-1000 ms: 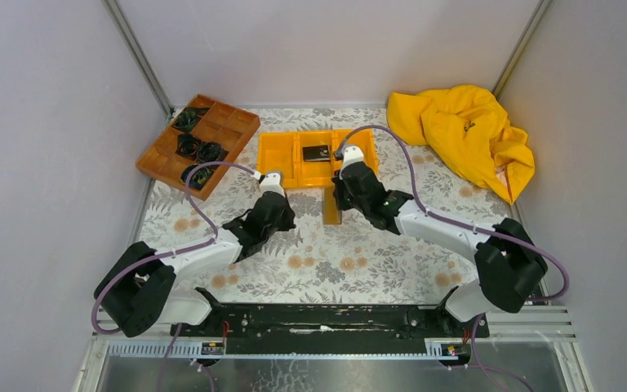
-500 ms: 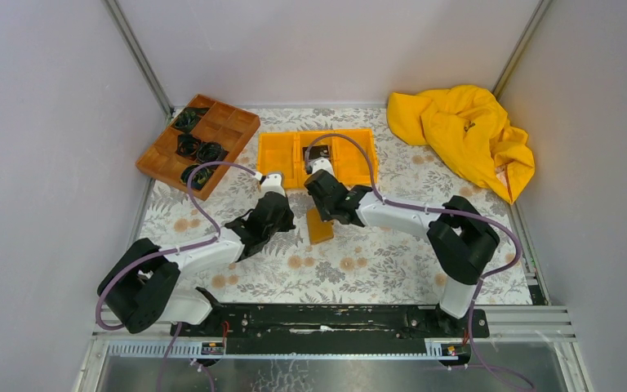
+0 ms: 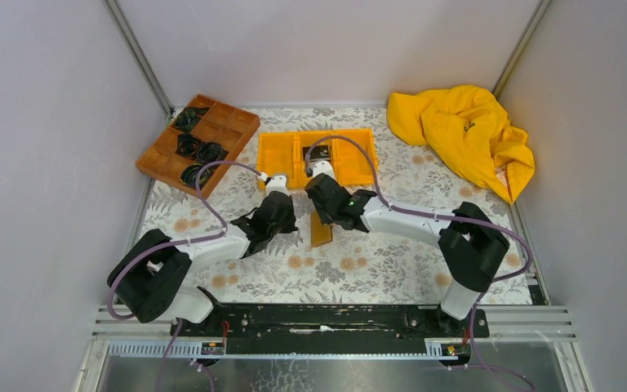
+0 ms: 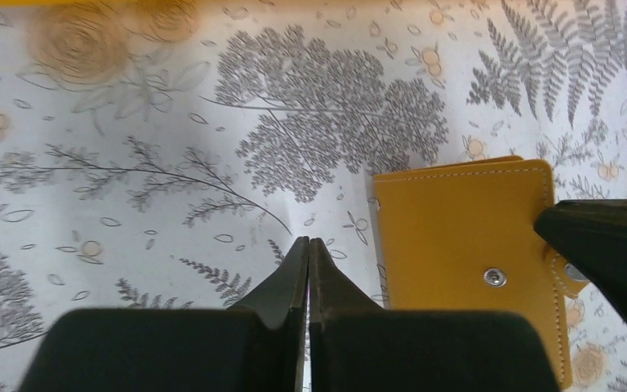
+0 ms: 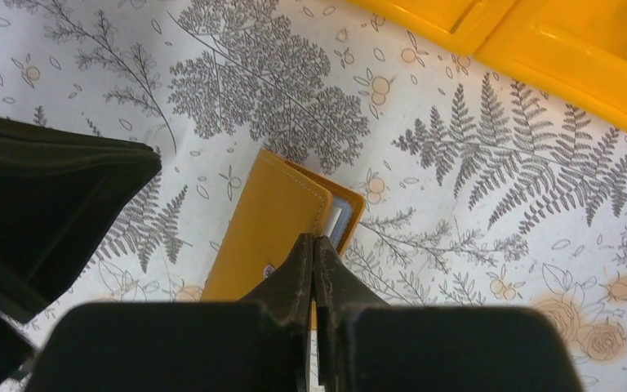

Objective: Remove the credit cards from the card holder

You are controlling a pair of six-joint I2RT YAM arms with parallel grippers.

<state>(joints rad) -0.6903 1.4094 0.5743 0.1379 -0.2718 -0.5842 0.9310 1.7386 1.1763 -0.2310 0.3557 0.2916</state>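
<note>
The orange-tan card holder (image 3: 321, 230) is held tilted over the floral cloth between my two grippers. In the left wrist view it (image 4: 457, 237) is folded shut, round snap up. In the right wrist view it (image 5: 269, 220) shows a pale card edge (image 5: 344, 217) in its open side. My right gripper (image 5: 314, 239) is shut at the holder's snap-tab end, where orange shows between the fingers. My left gripper (image 4: 308, 242) is shut and empty, just left of the holder. A black card (image 3: 313, 152) lies in the orange bin, partly behind the right wrist.
The orange three-compartment bin (image 3: 277, 155) stands just behind the grippers, and its edge (image 5: 571, 49) shows in the right wrist view. A brown divided tray (image 3: 229, 131) with dark items is at the back left. A yellow cloth (image 3: 465, 135) is heaped at the back right.
My right gripper has carried the card holder from beside the bin, left and nearer, and lowered it towards the cloth. My left gripper has moved down slightly.
</note>
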